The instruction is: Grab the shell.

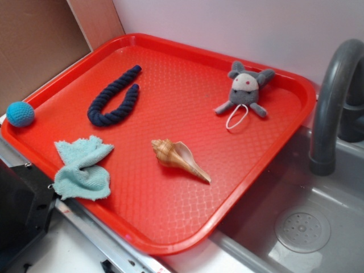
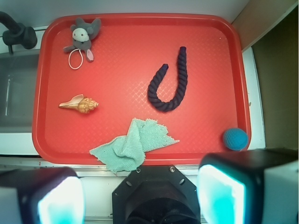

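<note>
5 things lie on the red tray [image 2: 140, 28]; the shell [image 2: 79, 104] sits alone at about 9 o'clock in the wrist view, pointed tail toward the sink [image 1: 301, 227]. Its tool [image 2: 140, 193] hangs high over the near rim, fingers spread wide and empty (reach not begun). Next: travel over and descend across the ribbed body.

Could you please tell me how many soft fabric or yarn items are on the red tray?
4: a grey plush mouse in the corner nearest the faucet, a navy rope bent into a U, a teal cloth crumpled at one edge, and a blue knitted ball against the rim. None seems hidden.
</note>
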Controlling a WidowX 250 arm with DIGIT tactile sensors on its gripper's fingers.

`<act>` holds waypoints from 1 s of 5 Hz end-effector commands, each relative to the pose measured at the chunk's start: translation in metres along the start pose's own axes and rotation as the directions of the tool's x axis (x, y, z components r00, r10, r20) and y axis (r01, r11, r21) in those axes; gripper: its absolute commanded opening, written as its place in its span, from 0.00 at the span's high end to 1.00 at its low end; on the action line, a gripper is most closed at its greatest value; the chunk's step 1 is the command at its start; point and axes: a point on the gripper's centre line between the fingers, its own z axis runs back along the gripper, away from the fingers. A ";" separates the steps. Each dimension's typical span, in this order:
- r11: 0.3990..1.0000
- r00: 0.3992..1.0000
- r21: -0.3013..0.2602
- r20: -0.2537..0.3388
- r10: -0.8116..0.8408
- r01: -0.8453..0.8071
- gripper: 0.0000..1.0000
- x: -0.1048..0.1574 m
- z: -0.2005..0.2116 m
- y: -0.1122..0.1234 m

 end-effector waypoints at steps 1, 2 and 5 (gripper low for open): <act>1.000 1.000 0.000 0.000 0.000 0.000 0.00 0.000 0.000 0.000; 0.994 0.994 -0.012 0.015 -0.106 0.107 0.00 0.008 -0.009 -0.007; 0.655 0.669 -0.142 0.097 -0.737 0.742 0.00 0.061 -0.065 -0.065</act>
